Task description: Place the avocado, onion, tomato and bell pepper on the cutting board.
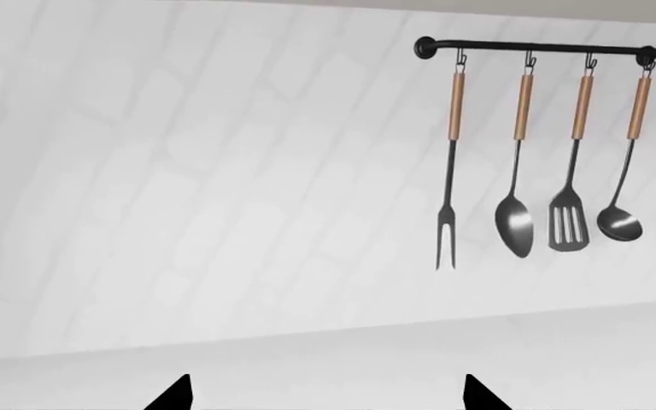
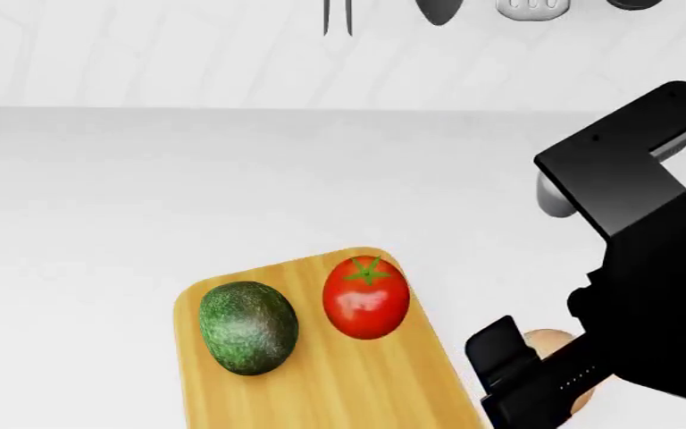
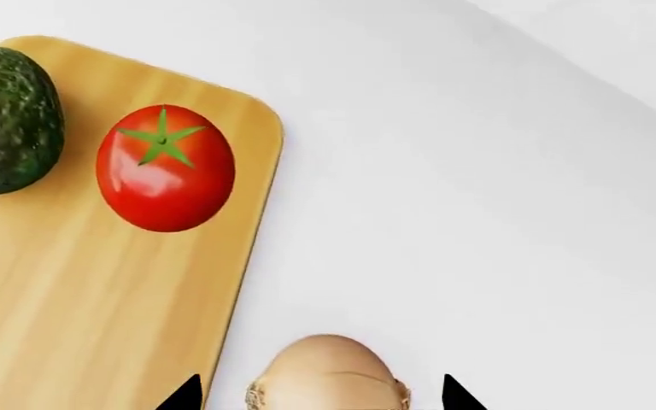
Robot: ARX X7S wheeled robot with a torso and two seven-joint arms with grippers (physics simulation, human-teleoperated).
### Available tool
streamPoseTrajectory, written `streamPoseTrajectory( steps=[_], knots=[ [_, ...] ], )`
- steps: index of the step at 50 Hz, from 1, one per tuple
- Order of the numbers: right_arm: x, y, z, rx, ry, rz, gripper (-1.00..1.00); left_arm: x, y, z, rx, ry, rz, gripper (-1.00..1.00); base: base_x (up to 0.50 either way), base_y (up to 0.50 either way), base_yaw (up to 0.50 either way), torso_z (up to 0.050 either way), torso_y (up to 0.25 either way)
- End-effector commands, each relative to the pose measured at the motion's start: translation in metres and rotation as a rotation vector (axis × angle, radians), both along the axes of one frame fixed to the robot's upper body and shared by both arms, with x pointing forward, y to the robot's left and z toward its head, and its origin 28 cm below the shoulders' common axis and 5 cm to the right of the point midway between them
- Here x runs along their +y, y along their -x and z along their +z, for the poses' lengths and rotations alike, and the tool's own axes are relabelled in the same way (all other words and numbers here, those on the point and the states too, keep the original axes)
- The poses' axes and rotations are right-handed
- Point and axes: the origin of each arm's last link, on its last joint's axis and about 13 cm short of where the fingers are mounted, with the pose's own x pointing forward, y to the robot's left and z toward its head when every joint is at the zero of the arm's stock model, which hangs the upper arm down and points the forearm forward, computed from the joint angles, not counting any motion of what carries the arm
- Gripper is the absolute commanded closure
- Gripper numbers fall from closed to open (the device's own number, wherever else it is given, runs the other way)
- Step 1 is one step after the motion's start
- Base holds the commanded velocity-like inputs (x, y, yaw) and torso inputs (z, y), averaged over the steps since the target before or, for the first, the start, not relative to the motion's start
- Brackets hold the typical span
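Observation:
The cutting board (image 2: 343, 384) lies at the near centre of the white counter. On it rest the avocado (image 2: 247, 326) and, to its right, the tomato (image 2: 366, 297) with its green calyx up. The onion (image 3: 328, 371) sits on the counter just off the board's right edge (image 3: 248, 256). My right gripper (image 3: 320, 395) is open, with a fingertip on either side of the onion and a gap at each. In the head view the arm hides most of the onion (image 2: 552, 342). My left gripper (image 1: 325, 393) is open and empty, facing the wall. The bell pepper is out of view.
A black rail (image 1: 545, 47) on the back wall carries a fork, spoon, slotted turner and ladle with wooden handles. White counter (image 2: 200, 179) stretches from the board to the wall. The right arm's black links (image 2: 629, 179) rise over the counter's right side.

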Motion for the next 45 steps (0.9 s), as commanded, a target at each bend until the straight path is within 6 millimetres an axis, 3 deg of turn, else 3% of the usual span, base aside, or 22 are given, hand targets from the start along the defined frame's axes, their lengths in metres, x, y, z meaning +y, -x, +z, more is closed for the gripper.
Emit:
streamPoseTrajectory(
  steps=[1,45],
  knots=[
    [-0.004,-0.007,-0.017,0.031,-0.011,-0.029,-1.0,0.0,-0.001,-0.002,0.005,-0.002,-0.003,-1.0,0.0,0.0,0.0,0.0,0.0],
    [-0.005,-0.014,-0.062,0.114,-0.031,-0.07,-1.0,0.0,0.0,-0.001,0.002,-0.002,-0.002,-1.0,0.0,0.0,0.0,0.0,0.0]
  ],
)
